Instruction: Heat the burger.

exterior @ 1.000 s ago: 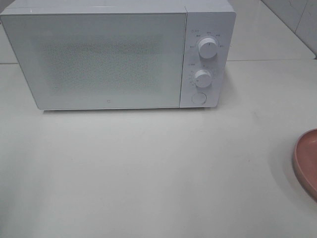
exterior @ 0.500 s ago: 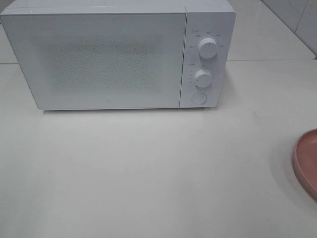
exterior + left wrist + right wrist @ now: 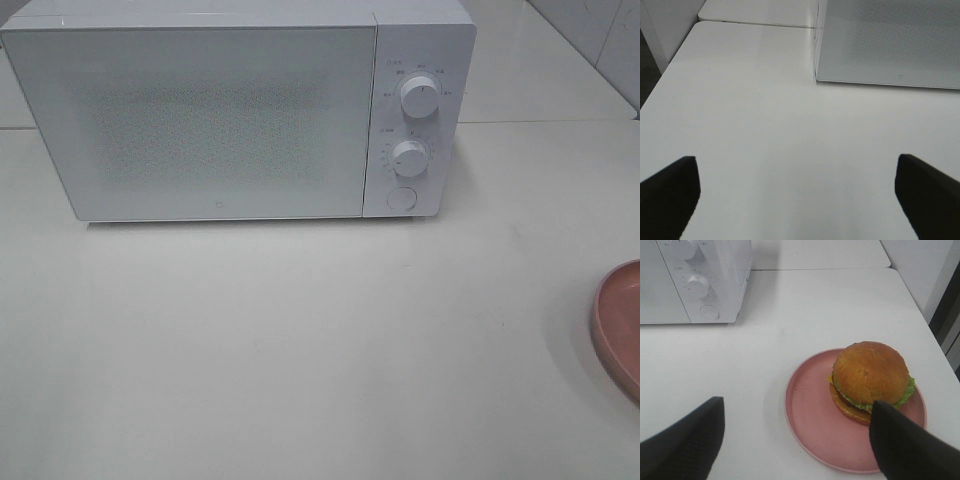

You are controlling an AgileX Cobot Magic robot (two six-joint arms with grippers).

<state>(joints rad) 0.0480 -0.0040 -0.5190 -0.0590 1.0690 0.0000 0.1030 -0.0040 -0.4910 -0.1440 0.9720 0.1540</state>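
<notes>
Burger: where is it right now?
The burger sits on the pink plate on the table's right side, right of the closed microwave; the high view shows only the plate's edge.

one microwave (image 3: 220,115), one burger (image 3: 871,381), one plate (image 3: 815,425)

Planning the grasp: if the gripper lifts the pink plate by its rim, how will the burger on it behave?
The burger sits off-centre on the plate, so it would likely weigh that side down. Its stacked layers look loose; tilting may slide the glossy bun off.
</notes>
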